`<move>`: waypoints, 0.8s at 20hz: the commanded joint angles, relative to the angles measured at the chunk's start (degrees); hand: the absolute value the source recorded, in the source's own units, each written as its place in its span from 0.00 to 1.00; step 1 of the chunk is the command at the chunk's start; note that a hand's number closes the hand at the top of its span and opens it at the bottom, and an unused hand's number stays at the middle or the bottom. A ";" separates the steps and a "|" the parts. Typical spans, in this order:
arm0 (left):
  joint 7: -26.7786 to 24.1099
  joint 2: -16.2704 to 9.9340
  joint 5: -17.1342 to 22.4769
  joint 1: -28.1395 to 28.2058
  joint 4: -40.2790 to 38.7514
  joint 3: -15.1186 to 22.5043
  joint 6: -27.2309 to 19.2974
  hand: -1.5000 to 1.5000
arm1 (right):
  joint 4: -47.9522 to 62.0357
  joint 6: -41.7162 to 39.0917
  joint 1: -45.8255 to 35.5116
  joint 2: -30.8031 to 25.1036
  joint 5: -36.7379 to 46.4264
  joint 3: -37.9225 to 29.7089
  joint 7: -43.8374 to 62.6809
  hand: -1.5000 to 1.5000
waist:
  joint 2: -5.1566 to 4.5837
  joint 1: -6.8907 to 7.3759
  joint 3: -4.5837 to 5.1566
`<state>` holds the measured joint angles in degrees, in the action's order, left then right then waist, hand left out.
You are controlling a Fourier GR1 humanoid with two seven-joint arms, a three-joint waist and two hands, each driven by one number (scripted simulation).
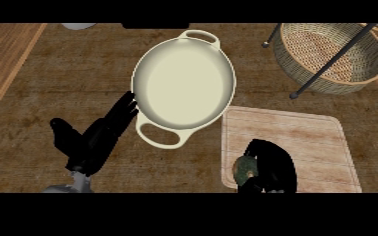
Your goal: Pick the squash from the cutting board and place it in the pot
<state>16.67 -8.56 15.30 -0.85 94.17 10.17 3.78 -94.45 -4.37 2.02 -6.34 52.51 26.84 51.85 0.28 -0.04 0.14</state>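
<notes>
Squash [243, 170] lies at the cutting board's [310, 145] near-left edge, where I see my right hand [273, 167] curled over it, while my left hand [100, 137] rests open beside the pot [184, 82].

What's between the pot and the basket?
In the head view, only bare counter lies between the pot and the basket.

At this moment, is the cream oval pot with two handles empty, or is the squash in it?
Empty. The cream oval pot shows only bare interior; the dark green squash sits on the pale wooden cutting board under the right hand.
</notes>
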 commanded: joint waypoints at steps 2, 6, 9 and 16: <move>-2.28 -0.60 -0.63 3.82 0.57 -0.23 1.43 0.50 | -9.67 -3.04 6.84 -1.18 6.51 10.32 3.52 1.00 | -0.07 -0.17 -0.10; 0.55 1.43 -0.98 1.43 -0.09 0.72 0.29 0.50 | -11.58 -1.53 3.50 3.10 15.25 13.47 10.21 1.00 | -0.18 -0.11 -0.11; 1.14 -0.55 -0.08 1.27 2.01 -1.59 0.28 0.50 | -23.96 -5.53 5.38 -1.35 22.75 14.09 15.18 1.00 | 0.20 -0.80 -0.04; -0.09 0.51 -0.26 0.22 -0.94 -0.72 2.14 0.50 | -39.77 -17.19 -2.43 4.57 30.56 18.53 14.57 1.00 | -0.08 -0.31 -0.02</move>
<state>17.67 -8.50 15.33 -0.32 94.93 8.94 4.85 -125.35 -11.57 4.13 -4.45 79.07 42.68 60.47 0.24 -0.42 0.08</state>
